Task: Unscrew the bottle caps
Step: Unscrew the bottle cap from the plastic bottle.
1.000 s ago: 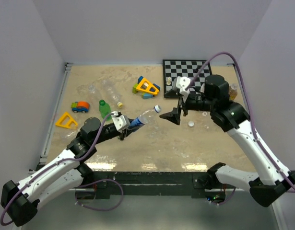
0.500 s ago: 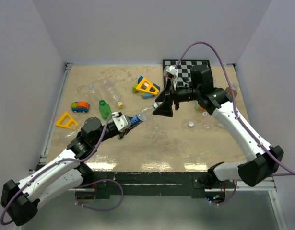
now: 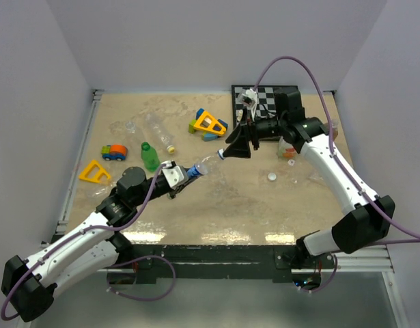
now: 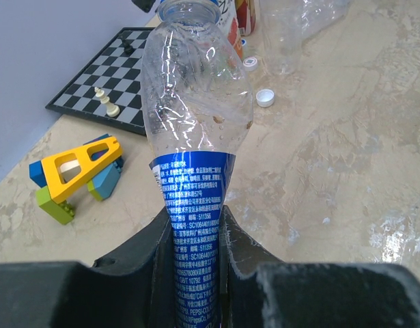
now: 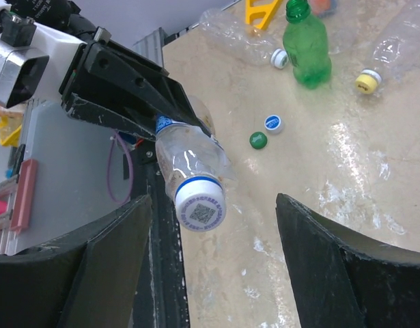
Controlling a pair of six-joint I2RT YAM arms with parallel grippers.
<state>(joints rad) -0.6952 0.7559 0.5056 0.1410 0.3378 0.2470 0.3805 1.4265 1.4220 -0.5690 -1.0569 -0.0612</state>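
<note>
left gripper [image 4: 194, 232]: clamped on the blue-labelled lower body of the clear bottle [image 4: 196, 123]. The bottle is lifted off the table, neck aimed at the right arm.
white cap [image 5: 200, 205]: on the bottle, blue ring under it, facing straight into the right wrist camera.
right gripper [image 5: 213, 201]: jaws apart, one finger each side of the cap, neither touching it.
step: I judge this is the grab before the twist.
how: I'd centre the cap between the pads and push in until they cover its ribbed side. Then close firmly and turn about the bottle's axis. The left grip must not give, because the thin wall may buckle or spin.
vs a second ago: the right arm was already close to the cap and has just turned and shifted a little, and its jaws have narrowed. The left arm's hold looks the same.
</note>
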